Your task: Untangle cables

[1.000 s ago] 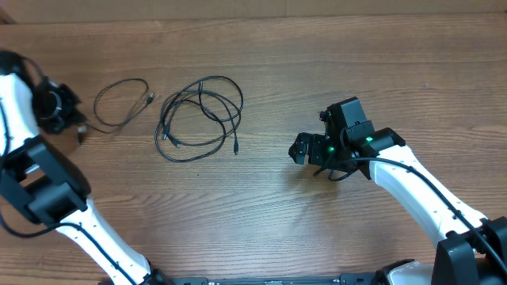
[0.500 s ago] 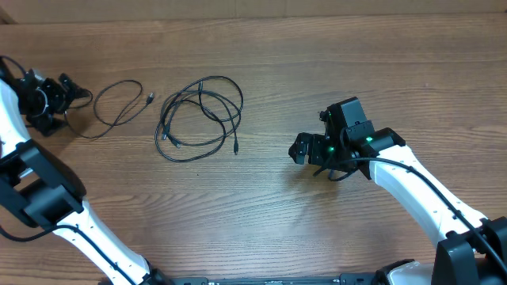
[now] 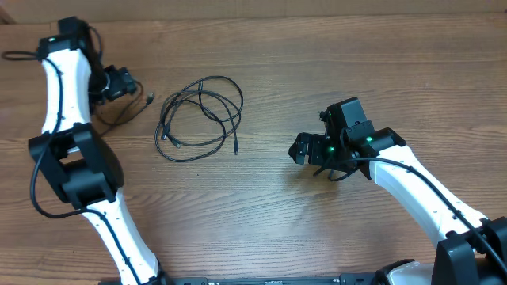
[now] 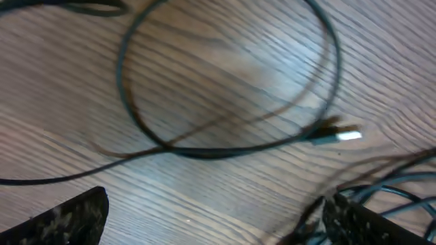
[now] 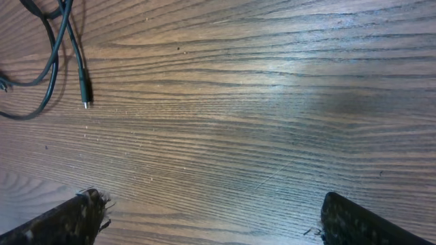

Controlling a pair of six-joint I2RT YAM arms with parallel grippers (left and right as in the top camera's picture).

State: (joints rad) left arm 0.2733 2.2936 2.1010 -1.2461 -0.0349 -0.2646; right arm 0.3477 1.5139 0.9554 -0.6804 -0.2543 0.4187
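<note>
The cables lie on the wooden table in two groups. A coiled bundle (image 3: 202, 119) of thin black loops sits left of centre. A single loose cable (image 3: 127, 115) lies further left, its small plug (image 3: 150, 98) pointing at the bundle. My left gripper (image 3: 123, 82) hovers over that loose cable, open and holding nothing. In the left wrist view (image 4: 218, 228) the loose cable (image 4: 225, 146) loops ahead of the fingers, with its metal plug (image 4: 340, 136) to the right. My right gripper (image 3: 302, 149) is open over bare wood right of the bundle; its wrist view (image 5: 211, 221) shows a cable end (image 5: 83, 85) at the upper left.
The left arm (image 3: 59, 87) reaches up along the table's left side, its own thicker black cord (image 3: 20, 55) trailing at the far left. The table's back edge (image 3: 253, 17) runs along the top.
The left gripper opened and let go at the far left, then swung right and now sits above the loose cable. The right arm and the bundle have not moved.
</note>
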